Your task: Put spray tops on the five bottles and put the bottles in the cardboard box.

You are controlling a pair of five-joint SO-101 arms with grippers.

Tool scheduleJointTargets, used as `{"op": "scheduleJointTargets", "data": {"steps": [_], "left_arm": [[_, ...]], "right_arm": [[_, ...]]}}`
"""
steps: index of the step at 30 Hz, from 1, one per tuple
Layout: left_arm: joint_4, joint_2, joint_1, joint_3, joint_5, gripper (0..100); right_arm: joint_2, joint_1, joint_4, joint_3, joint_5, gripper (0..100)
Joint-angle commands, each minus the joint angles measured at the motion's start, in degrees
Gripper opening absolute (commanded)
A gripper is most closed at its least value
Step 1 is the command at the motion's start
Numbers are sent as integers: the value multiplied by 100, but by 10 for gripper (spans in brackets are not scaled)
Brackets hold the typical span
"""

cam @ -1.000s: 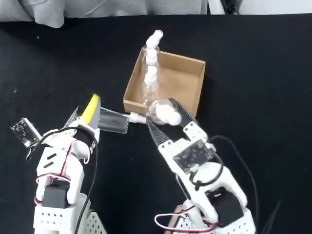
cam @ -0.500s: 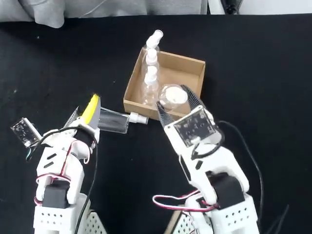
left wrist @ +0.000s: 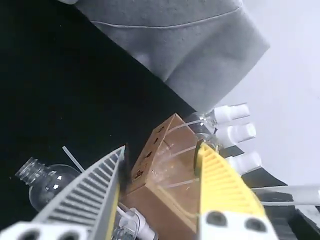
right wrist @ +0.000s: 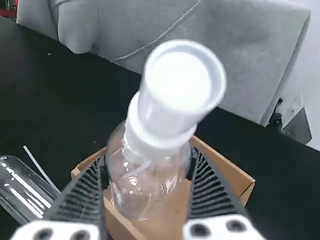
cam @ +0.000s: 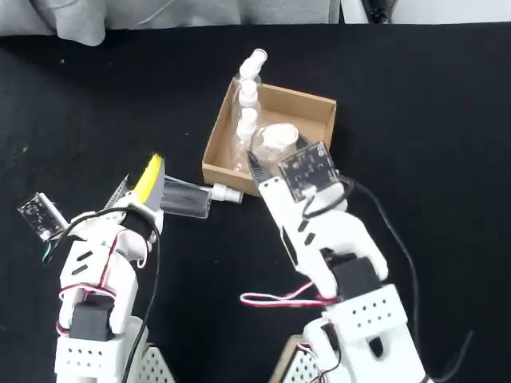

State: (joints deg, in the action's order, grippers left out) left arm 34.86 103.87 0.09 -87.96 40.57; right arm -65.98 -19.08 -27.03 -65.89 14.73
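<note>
High view: right gripper (cam: 275, 153) over the box (cam: 311, 102), jaws clamped on a capped bottle (cam: 275, 137), just beside a row of three bottles (cam: 248, 94) with spray tops along the box's left wall. Can't tell whether the held one touches the box floor. Left gripper (cam: 140, 171) well above the desk (cam: 415, 120), jaws spread, gripping nothing. A lying bottle (cam: 188, 199) sits just ahead of them, its spray top lying loose by the box's near corner. Left wrist view: jaws wide apart, box and three white tops beyond; an uncapped bottle (left wrist: 47, 184) on the desk beside the grey jaw. Right wrist view: both jaws pressed on the capped bottle's body, box below, lying bottle near the box corner.
</note>
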Motion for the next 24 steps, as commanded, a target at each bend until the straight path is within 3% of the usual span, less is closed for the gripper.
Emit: {"op": "scheduleJointTargets", "data": {"steps": [1, 12, 24], "left_arm": [[-132, 70, -66, 277, 44, 209], [-132, 70, -409, 312, 53, 209], [-132, 70, -558, 321, 62, 209]], "right_arm": [[330, 105, 404, 453, -79, 15], [1059, 105, 1046, 470, -79, 15], [1297, 167, 1020, 532, -79, 15]]}}
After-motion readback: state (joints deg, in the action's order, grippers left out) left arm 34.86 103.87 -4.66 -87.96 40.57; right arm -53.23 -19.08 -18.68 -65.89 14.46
